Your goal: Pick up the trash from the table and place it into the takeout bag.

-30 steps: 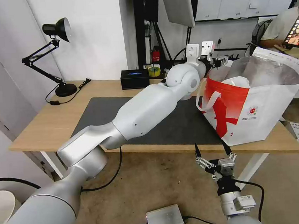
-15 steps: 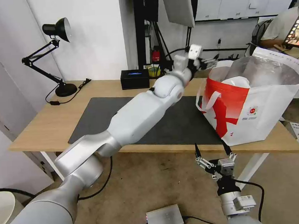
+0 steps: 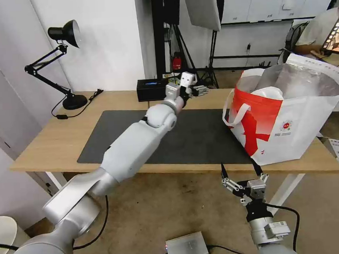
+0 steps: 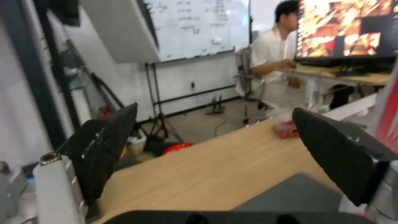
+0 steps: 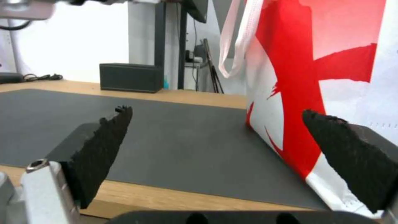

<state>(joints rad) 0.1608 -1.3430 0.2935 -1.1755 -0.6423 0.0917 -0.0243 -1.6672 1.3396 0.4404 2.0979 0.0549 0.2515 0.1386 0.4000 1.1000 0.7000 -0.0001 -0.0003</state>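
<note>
While the left arm reaches over the surface (image 3: 44, 138):
Left gripper (image 3: 198, 90): fingers spread, empty.
Trash: a blurred, possibly red-fruit tray (image 4: 285, 127) ahead by the takeout bag (image 3: 292, 127).
Right gripper (image 3: 241, 172): released, in front of the edge, farther off.

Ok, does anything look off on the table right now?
Mostly tidy. The takeout bag sags lopsided near the table's front edge, and a clear tray of red fruits sits at the far edge beside it.
</note>
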